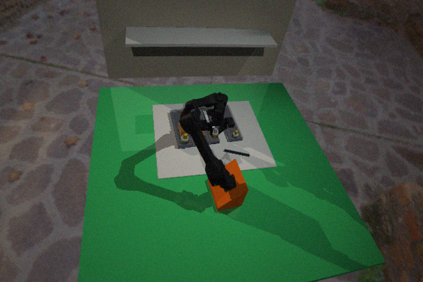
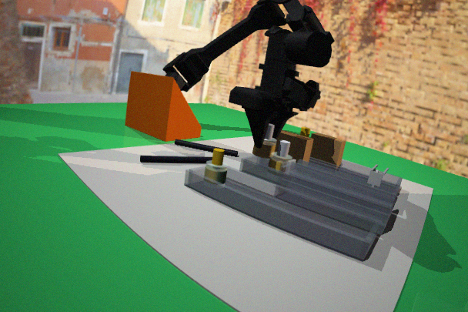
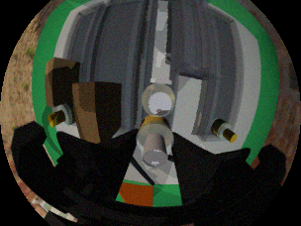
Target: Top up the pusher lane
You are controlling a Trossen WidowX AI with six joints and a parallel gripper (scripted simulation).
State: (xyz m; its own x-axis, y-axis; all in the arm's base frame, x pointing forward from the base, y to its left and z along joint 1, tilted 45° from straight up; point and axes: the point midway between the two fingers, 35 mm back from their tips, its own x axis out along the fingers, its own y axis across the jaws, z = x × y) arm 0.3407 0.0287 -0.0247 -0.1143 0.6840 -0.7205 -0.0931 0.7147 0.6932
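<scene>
The black gripper (image 2: 265,135) (image 3: 154,135) had its fingers closed around a jar (image 2: 264,149) (image 3: 154,141) with a pale cap, near the front of the middle lane. The matching jar (image 2: 282,161) (image 3: 158,100) stood in that lane, just behind the held one. Yellow-capped jars (image 1: 184,138) (image 2: 215,170) (image 3: 224,130) stood in lanes either side.

Outdoor courtyard or street, seemingly, old house fronts (image 2: 162,18), creeper-hung brick wall (image 2: 385,65), stone paving (image 1: 42,187)
</scene>
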